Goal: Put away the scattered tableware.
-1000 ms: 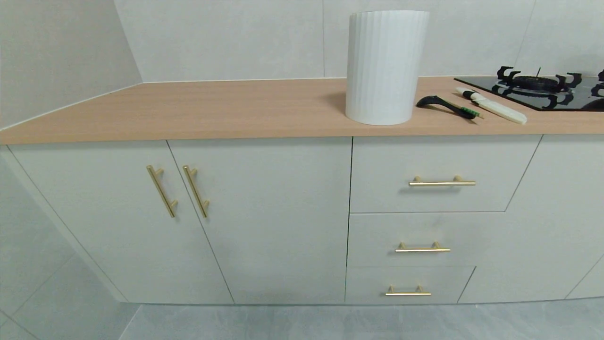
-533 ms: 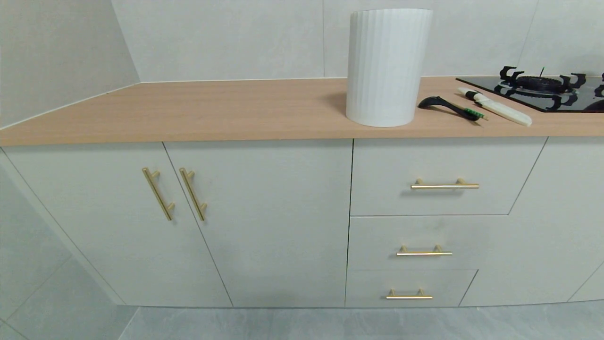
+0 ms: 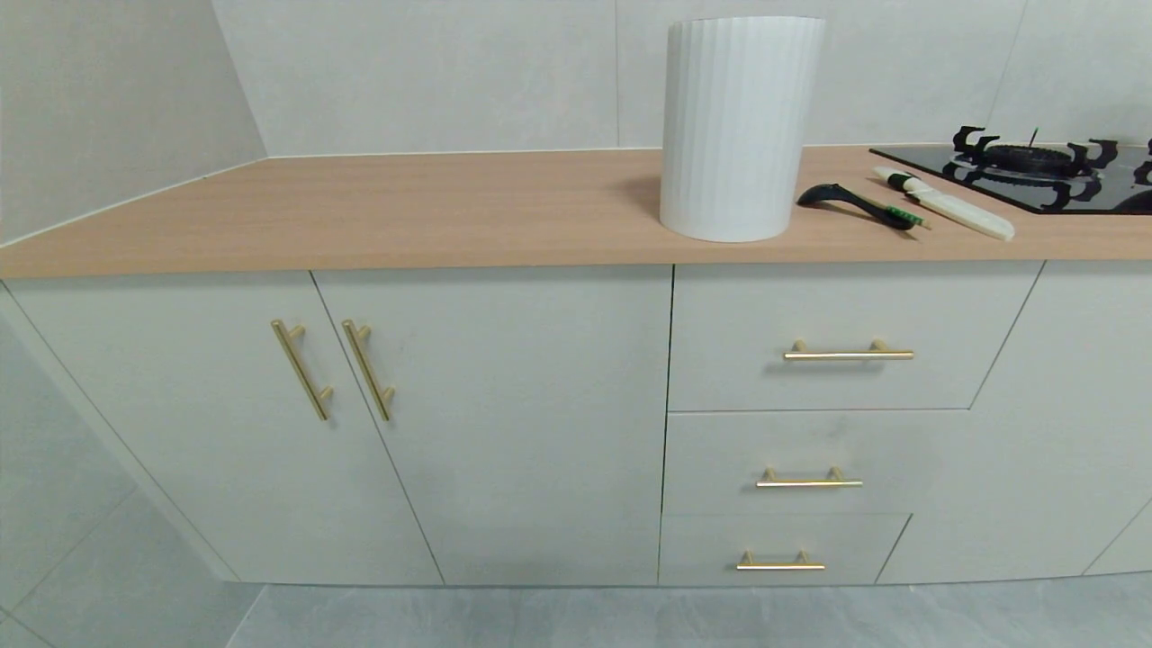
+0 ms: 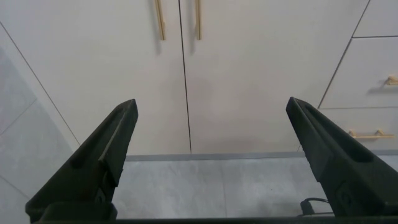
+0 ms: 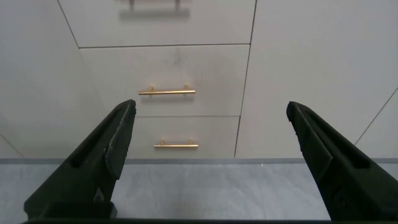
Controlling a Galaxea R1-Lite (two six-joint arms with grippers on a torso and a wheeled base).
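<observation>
As far as it can be judged from how things lie, the task is hardly begun: two pieces of tableware, a black spoon [image 3: 850, 203] and a white knife [image 3: 949, 205], are seen lying flat on the wooden counter [image 3: 405, 207], and nothing is gripped. The left gripper [image 4: 210, 106] is seen low before the two cabinet doors [image 4: 249, 68], with its fingers spread wide and nothing between them. The right gripper [image 5: 210, 107] is seen low before the lower drawers [image 5: 168, 68], likewise spread wide and empty. Both pieces are therefore left to be picked up and stored. All three drawers are found shut, and it cannot be told whether the pieces are meant for a drawer or for the tall white ribbed container [image 3: 738, 126] that is stood upright on the counter. The black spoon is placed just beside the foot of this container, on the side of the hob [image 3: 1035, 175]. Its bowl is turned to the container, and its green-tipped handle is pointed away, to the robot's right and a little toward the front edge. The white knife is laid near it, just beside the hob's near corner, with its long axis almost parallel to the spoon: the dark end is pointed to the back wall, the pale end to the front edge.
</observation>
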